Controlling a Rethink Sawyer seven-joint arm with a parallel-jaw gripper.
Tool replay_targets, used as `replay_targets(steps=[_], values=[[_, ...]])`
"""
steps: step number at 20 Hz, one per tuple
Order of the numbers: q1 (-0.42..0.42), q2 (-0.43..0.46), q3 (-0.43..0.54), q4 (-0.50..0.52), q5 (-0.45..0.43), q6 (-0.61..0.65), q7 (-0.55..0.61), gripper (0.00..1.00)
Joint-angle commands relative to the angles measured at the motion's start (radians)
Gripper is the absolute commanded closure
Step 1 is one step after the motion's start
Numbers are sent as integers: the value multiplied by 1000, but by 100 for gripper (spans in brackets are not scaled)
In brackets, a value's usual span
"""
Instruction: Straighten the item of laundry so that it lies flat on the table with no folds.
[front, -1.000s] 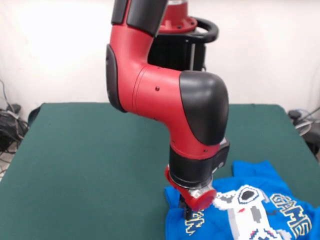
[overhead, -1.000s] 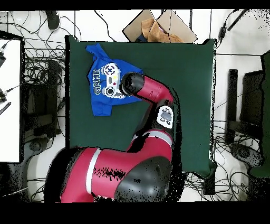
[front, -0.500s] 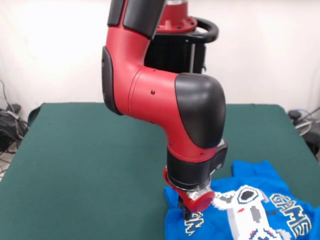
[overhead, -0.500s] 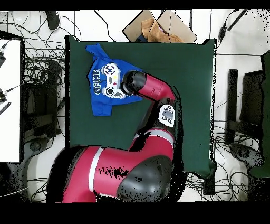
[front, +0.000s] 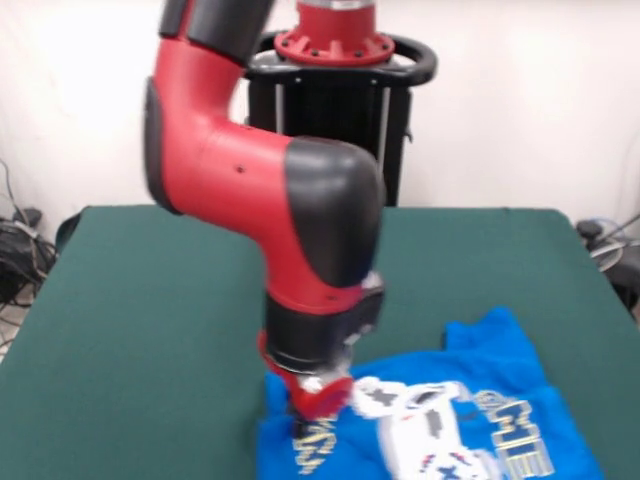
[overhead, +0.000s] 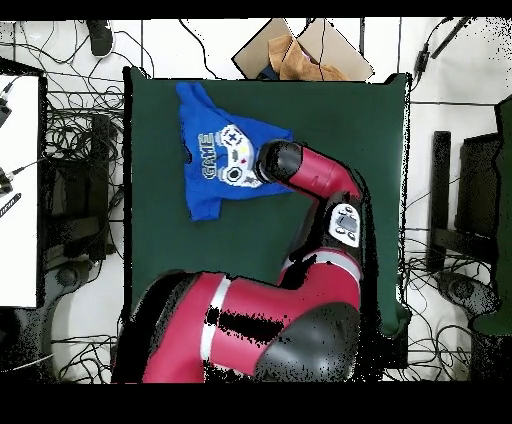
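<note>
While the table (overhead: 340, 130) spreads far wider than anything on it, we find the blue T-shirt (overhead: 225, 160) spread mostly flat toward 1 side of the green cloth. In the overhead view its long axis runs from the sleeve near the table's far edge down to the other sleeve. The arm (front: 260, 200) reaches low over the shirt's edge, and the pincer (front: 305, 425) sits right at the garment's margin, at the end of the lettering in the front view. We cannot tell how far it is open, since the wrist hides it, but we can tell that it has cloth in hold, since the shirt has moved along with it. From there the rest of the shirt trails away toward the table's side edge. Nothing else lies on the table; cables (overhead: 75, 150) and a cardboard box (overhead: 300, 50) sit off it.
</note>
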Motion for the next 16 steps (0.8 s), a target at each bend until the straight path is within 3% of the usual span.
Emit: replay_targets(steps=[1, 6, 16], values=[[-126, 39, -21, 212, -159, -117, -52, 100], [-203, -27, 34, 255, -234, -87, -102, 100], [-246, -131, 81, 380, -329, -79, -43, 100]])
